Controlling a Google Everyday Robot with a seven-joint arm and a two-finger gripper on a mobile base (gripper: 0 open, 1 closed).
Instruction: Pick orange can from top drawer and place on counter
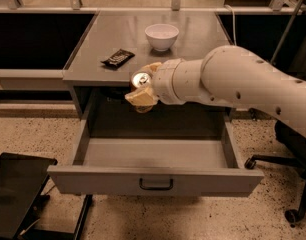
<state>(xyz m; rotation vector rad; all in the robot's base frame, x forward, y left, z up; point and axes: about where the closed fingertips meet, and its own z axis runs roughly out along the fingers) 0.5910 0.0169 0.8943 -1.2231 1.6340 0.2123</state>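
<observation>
Half the job looks done to us: our claw (145,83) grips the orange can (141,78), held above the open top drawer (155,180) at the front edge of the worktop (203,39), at seven o'clock from the white bowl (161,36). Setting it down there remains.

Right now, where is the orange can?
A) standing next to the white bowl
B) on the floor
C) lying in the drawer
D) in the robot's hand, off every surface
D: the hand grips the orange can in the air near the counter's front edge, above the open top drawer.
</observation>
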